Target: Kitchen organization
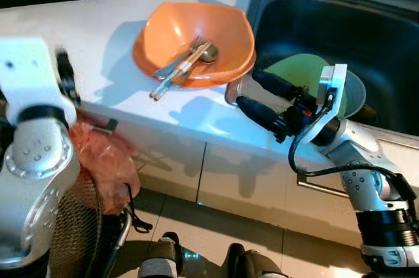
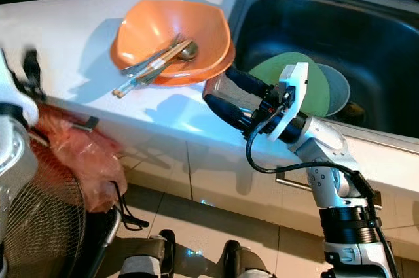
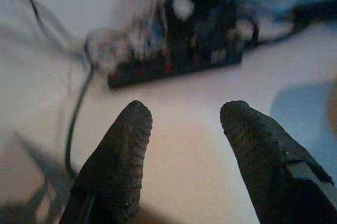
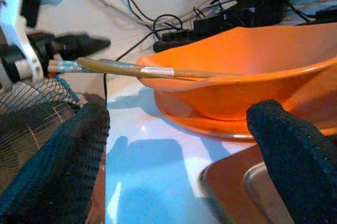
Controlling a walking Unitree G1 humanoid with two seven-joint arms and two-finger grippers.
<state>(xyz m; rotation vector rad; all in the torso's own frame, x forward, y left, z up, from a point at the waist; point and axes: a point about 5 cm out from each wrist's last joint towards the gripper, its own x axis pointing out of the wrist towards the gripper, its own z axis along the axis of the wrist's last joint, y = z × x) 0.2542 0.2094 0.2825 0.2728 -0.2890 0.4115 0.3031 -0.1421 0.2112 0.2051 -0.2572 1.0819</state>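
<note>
- Landmark here is the sink [image 1: 308, 3]. Just beside its near corner, on the white counter [image 1: 98, 10], sits the orange bowl [image 1: 196, 39], stacked on an orange plate [image 2: 213, 72] with chopsticks [image 1: 177, 75] and a spoon [image 1: 208, 52] still lying in it.
- Inside the sink there's already a green plate [image 2: 321, 88] lying on a grey-blue one [image 2: 339, 88], so I'd guess some dishes are dealt with and the orange stack is what's left.
- Right gripper [image 1: 255, 95] hovers at the sink's near corner, fingers spread wide, empty, pointed at the orange bowl but not touching it. Its wrist view looks straight at the bowl's side.
- Left gripper [image 3: 181, 145] is well away from the sink, over the counter near a black power strip [image 3: 174, 66], fingers parted with nothing between them. Looks on the move to me.
- Also a wire fan [image 1: 78, 225] and a reddish plastic bag [image 1: 105, 160] down by the cabinet front, far from the sink.
- Brands or labels: nothing readable anywhere, no writing I can make out.
</note>
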